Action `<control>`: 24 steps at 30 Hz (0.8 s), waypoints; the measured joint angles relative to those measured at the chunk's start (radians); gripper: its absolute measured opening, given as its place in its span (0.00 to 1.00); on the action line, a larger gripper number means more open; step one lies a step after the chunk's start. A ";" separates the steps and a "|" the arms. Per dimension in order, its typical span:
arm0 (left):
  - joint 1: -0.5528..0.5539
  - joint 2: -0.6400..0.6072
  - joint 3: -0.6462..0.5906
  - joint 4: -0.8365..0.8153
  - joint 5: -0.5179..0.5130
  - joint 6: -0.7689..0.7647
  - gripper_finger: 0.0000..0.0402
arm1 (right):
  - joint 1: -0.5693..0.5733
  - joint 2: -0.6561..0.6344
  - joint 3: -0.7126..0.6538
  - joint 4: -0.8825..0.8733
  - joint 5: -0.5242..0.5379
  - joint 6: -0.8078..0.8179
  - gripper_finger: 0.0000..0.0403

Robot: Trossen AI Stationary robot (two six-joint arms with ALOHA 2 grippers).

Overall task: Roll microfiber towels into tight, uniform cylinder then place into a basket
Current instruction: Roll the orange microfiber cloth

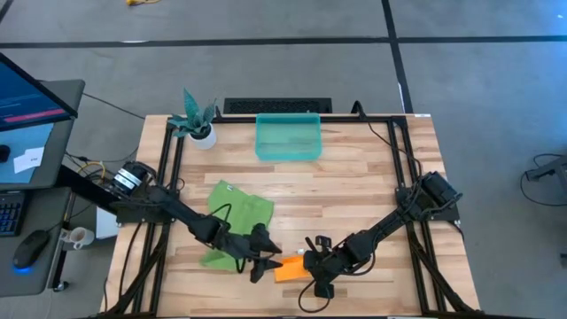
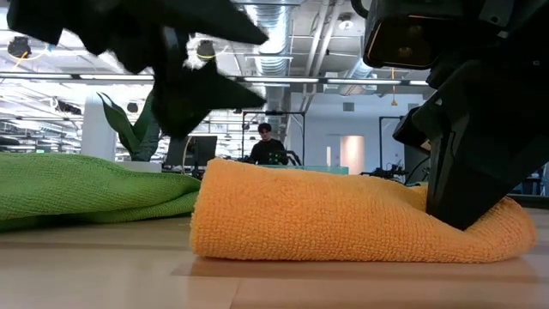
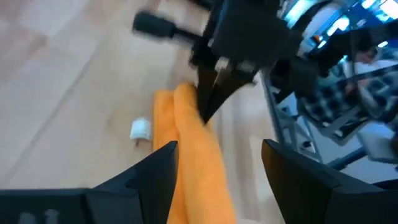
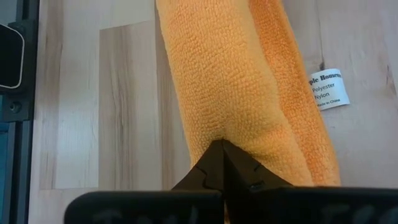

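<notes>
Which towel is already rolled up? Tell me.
The orange towel, a tight roll at the table's front edge, pinched by the right gripper. The green towel lies loose and rumpled.

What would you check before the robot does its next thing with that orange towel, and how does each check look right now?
1. Orange towel rolled into a long bundle: ok, though whether it is tight all along, cannot tell.
2. Right gripper shut on one end of the roll: ok.
3. Left gripper open, fingers up above the roll, gripping nothing: ok for taking hold.
4. Basket standing empty at the far side of the table: ok.
5. Green towel rolled: not ok, it lies loosely spread.
6. Way to the basket free of the potted plant: ok, the plant stands off to the side.
</notes>
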 joint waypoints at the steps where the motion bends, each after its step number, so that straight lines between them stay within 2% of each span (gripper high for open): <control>1: -0.004 0.012 -0.001 0.000 -0.001 -0.009 0.56 | 0.000 0.000 0.000 0.002 0.000 0.000 0.04; 5: -0.013 0.098 0.033 0.014 0.012 -0.041 0.56 | 0.000 0.000 0.000 0.004 0.002 0.000 0.03; 10: -0.013 0.185 0.125 -0.011 0.106 -0.043 0.56 | 0.000 0.000 0.000 0.003 0.004 0.000 0.04; 18: -0.012 0.202 0.240 -0.289 0.033 -0.019 0.56 | 0.000 0.001 0.000 0.004 0.006 0.000 0.03; 24: -0.012 0.204 0.289 -0.445 0.023 -0.018 0.56 | 0.000 0.001 0.000 0.004 0.006 0.000 0.04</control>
